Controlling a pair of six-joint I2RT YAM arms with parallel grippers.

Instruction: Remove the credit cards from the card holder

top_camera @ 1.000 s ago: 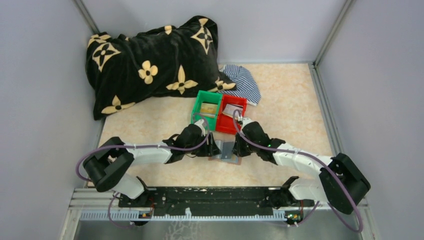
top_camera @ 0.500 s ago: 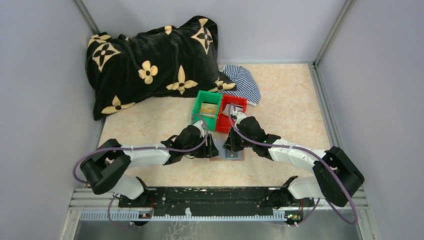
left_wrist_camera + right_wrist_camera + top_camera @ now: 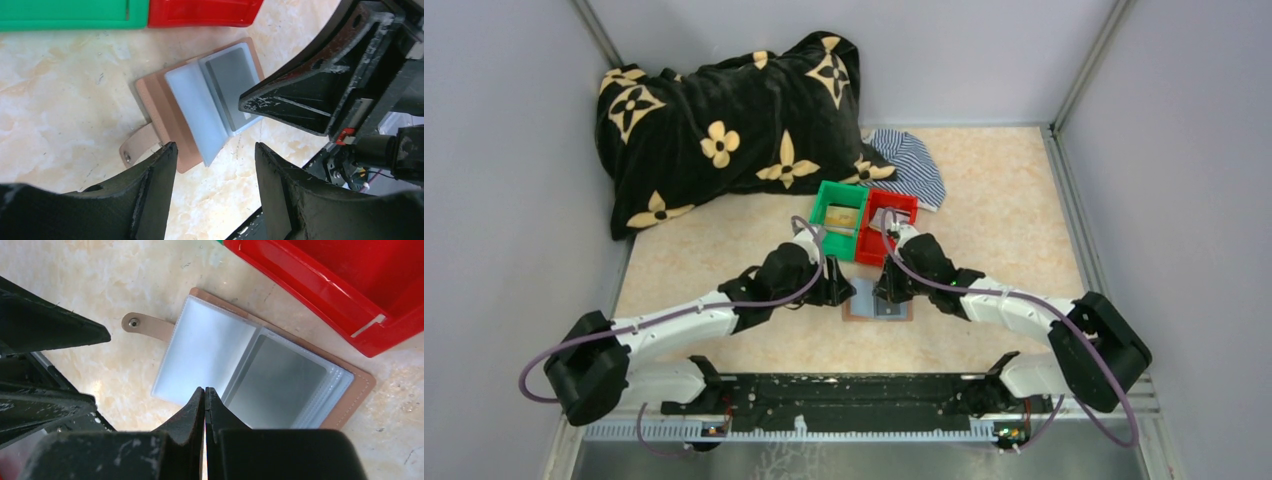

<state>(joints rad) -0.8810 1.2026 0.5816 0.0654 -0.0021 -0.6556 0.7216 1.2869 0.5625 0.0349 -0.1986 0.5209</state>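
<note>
Over the last second the left arm has stretched out from its base, and the left pincer has pulled back a little to the left, off the card holder. More of the open holder now shows from above. The right arm has hardly shifted in the last half second. I take it the left arm is making room while the right one works at the sleeves. No card is on its way out yet.

The card holder lies open and flat on the table, just near of the green bin and the red bin, with its strap pointing left. A grey card appears to sit inside one clear sleeve, so the job looks unfinished. A gold card already lies in the green bin.

The left pincer is spread wide and hovers over the strap side of the holder, touching nothing. The right pincer is pressed together, its tips at the holder's edge where the two clear sleeves meet, just beside the grey card. Whether it nips a sleeve edge, I cannot tell.
</note>
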